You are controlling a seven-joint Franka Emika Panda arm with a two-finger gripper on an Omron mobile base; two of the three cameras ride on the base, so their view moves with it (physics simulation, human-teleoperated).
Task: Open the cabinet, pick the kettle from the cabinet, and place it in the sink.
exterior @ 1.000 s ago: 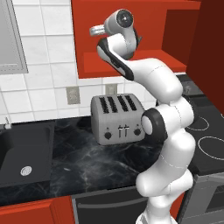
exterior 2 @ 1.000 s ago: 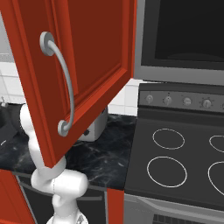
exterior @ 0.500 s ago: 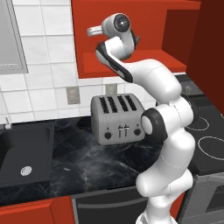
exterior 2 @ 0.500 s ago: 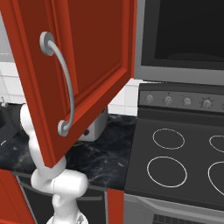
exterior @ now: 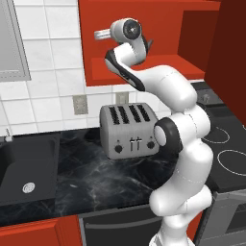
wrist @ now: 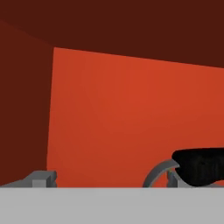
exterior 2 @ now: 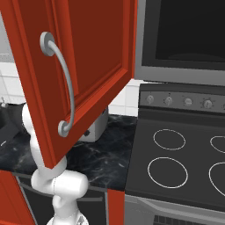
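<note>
My pincer (wrist: 109, 179) stood spread wide inside the open red cabinet (exterior: 144, 43), gripping nothing. The kettle (wrist: 199, 169) sat just ahead, its black-topped handle by one fingertip. Below, the silver toaster (exterior: 130, 130) rested on the counter (exterior: 96, 178), with the sink (exterior: 29, 168) well to its left.

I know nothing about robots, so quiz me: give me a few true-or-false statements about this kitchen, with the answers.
1. The red cabinet door is open. True.
2. The toaster sits in the sink. False: it stands on the black counter.
3. The hand is clamped on the kettle. False: it is open, with the kettle's handle off to one side.
4. The sink basin has a round drain. True.
5. The stove has pots on it. False: its burners are bare.
</note>
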